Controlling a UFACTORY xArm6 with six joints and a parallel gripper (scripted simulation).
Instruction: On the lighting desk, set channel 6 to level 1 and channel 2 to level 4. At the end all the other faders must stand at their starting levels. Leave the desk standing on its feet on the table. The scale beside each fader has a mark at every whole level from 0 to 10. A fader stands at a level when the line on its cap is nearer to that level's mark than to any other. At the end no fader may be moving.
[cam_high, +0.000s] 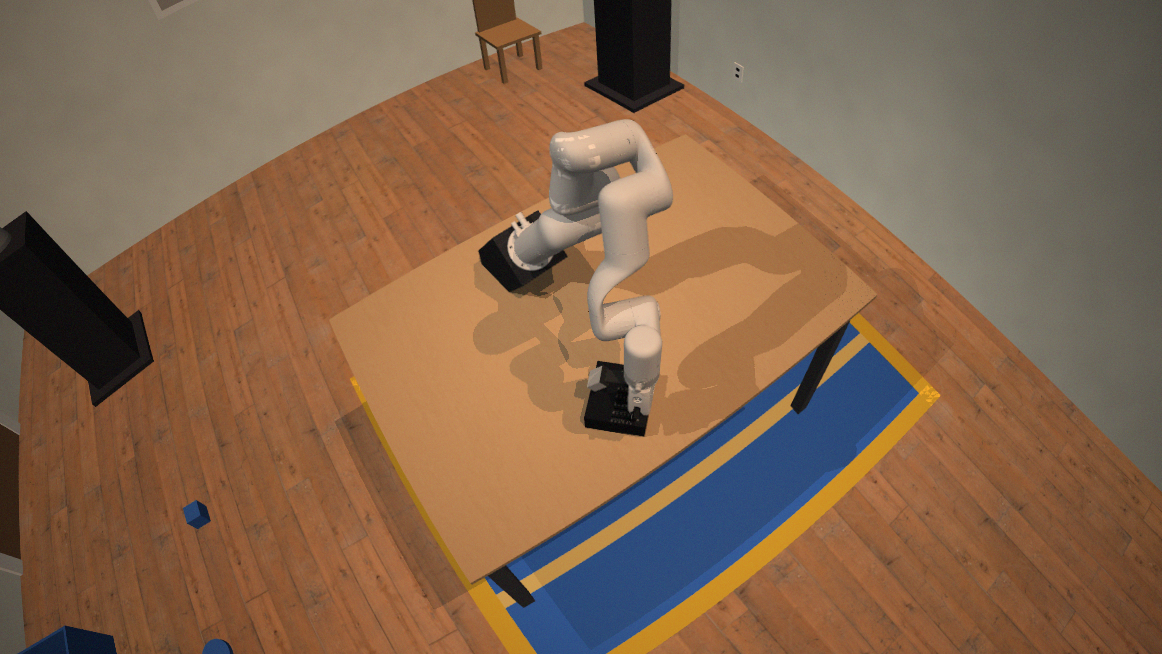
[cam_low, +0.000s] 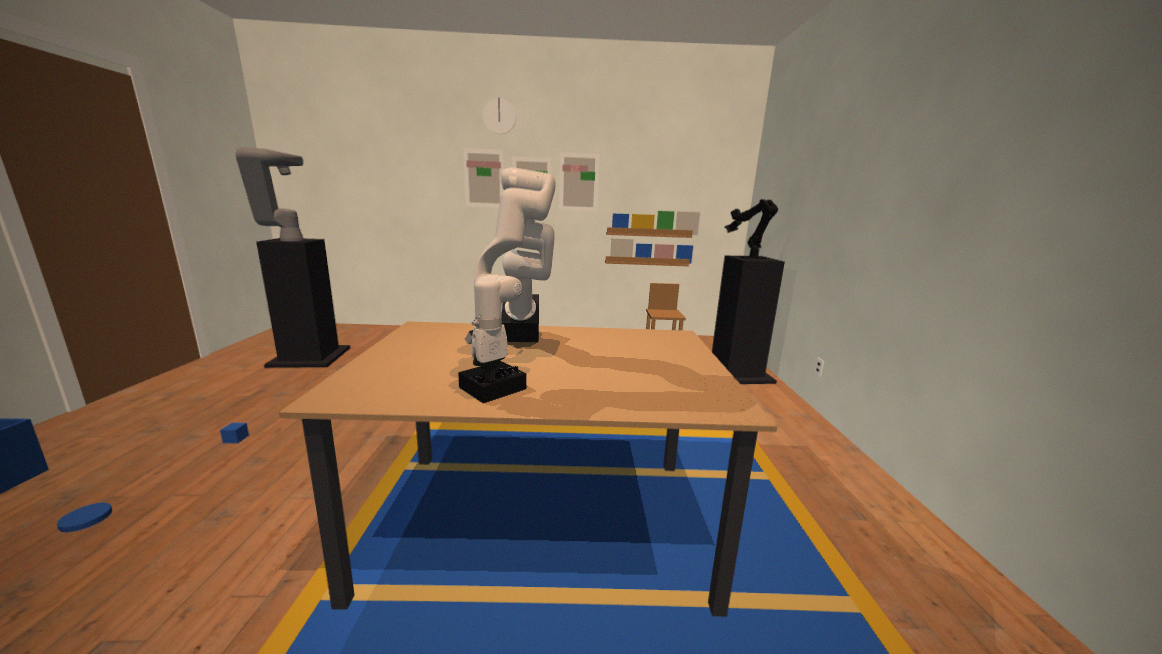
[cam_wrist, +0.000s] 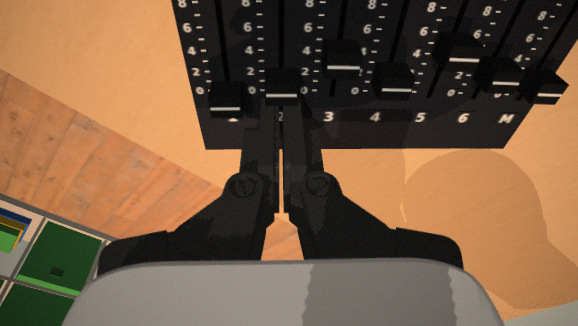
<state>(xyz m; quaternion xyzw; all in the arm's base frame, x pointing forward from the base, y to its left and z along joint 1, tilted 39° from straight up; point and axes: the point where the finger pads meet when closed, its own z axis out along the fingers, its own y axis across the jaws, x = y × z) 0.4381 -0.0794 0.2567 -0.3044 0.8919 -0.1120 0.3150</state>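
Note:
The black lighting desk stands flat on the table. My gripper is shut and empty, its tips at the near, low side of the channel 2 cap, apparently touching it. That cap's line sits slightly farther up the scale than that of the channel 1 cap, which is at the bottom. The channel 6 cap stands low, near levels 0 to 2; its angled view hides the exact level. The slot below the channel 2 cap is partly hidden by the fingers.
The channel 3 cap, channel 4 cap, channel 5 cap and master cap stand to the right of channel 2. The desk is on the wooden table, near its front edge.

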